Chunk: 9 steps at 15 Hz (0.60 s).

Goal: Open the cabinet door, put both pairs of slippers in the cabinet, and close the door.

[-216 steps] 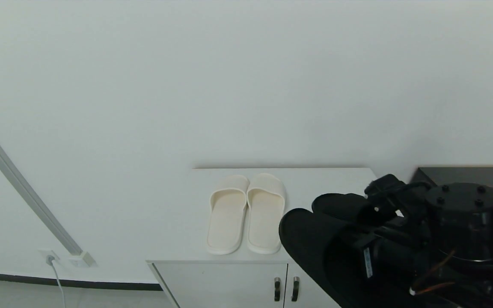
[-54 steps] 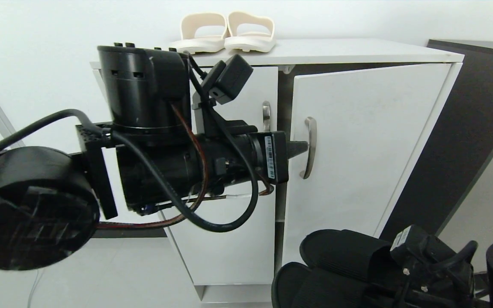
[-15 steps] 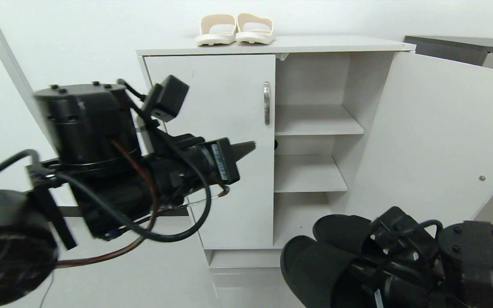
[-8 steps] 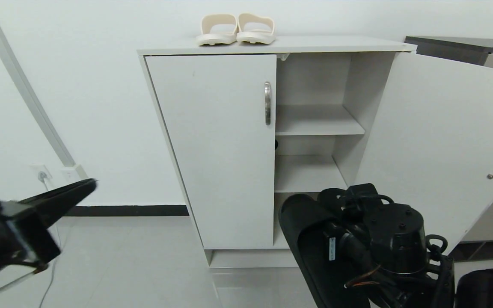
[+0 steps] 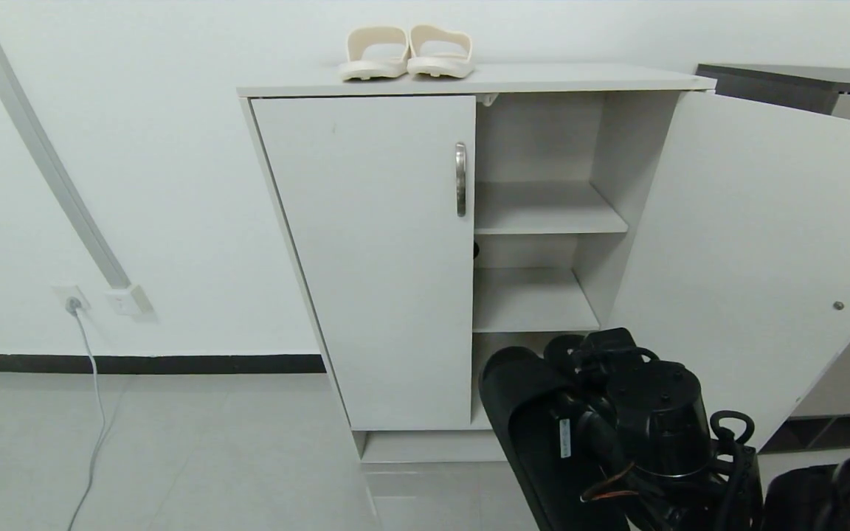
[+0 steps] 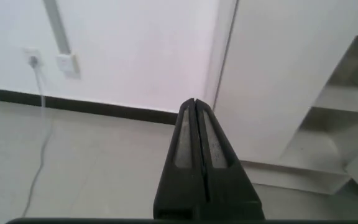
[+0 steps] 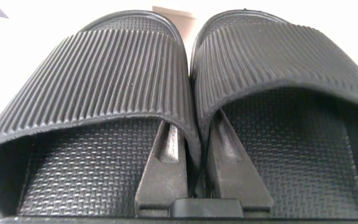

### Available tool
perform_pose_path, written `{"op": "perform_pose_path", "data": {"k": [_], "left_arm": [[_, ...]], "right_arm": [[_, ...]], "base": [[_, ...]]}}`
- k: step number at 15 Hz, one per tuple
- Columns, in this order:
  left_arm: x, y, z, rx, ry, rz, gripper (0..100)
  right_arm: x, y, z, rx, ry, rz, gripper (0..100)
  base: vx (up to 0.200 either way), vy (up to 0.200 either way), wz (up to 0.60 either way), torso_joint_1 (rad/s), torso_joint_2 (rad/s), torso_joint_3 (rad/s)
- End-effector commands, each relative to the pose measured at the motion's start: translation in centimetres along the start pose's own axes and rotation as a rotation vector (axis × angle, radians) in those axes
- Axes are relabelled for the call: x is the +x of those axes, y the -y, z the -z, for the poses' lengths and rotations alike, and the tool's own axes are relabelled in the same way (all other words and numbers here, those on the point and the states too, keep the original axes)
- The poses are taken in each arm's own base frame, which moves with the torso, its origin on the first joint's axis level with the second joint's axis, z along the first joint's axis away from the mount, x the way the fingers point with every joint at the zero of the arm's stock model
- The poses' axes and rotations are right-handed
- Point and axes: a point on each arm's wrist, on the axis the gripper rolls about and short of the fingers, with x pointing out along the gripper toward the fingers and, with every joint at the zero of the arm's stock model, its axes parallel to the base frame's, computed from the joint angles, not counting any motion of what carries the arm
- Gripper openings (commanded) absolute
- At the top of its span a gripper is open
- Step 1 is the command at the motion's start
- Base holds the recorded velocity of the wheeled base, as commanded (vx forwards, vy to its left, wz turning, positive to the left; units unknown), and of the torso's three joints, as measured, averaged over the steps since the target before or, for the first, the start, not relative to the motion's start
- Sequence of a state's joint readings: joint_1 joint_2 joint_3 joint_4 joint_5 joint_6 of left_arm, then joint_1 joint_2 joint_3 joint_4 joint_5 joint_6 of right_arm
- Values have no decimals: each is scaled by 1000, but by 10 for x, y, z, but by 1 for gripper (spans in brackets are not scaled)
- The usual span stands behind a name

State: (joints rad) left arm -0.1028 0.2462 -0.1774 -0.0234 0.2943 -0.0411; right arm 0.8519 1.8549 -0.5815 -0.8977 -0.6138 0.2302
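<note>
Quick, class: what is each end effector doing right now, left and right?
Left end effector: closed, holding nothing.
Right end effector: closed on the black slippers, pinching both together.

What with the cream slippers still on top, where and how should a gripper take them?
On the cream slippers, pinch the touching inner strap edges together, coming from the front into both openings: they lie side by side, heels toward the robot, straps arched open.

A: Can any writing be read here?
B: Nothing legible; a small white sticker (image 5: 562, 438) on the right arm carries dark print, but it is too small to make out
</note>
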Motion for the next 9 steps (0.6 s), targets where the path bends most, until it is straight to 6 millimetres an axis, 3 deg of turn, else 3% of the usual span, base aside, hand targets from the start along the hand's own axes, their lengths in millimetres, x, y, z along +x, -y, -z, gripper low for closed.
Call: {"op": "perform_pose_path", "data": {"k": [1,3,9], "left_arm": [[-20,-4,39,-10,51,-90,0],[-16,-3,50,1,31,-53,0],[-12,3,57,52,41,192,0]], "right_arm": [[-1,-1,0,-1,0,-4,0],[-1,-1,0,-1,0,-4,0],[-1,-7,-5,4,21,-21,0]], "base": [[0,0,0,0,0,0],[0,0,0,0,0,0],[0,0,0,0,0,0]]}}
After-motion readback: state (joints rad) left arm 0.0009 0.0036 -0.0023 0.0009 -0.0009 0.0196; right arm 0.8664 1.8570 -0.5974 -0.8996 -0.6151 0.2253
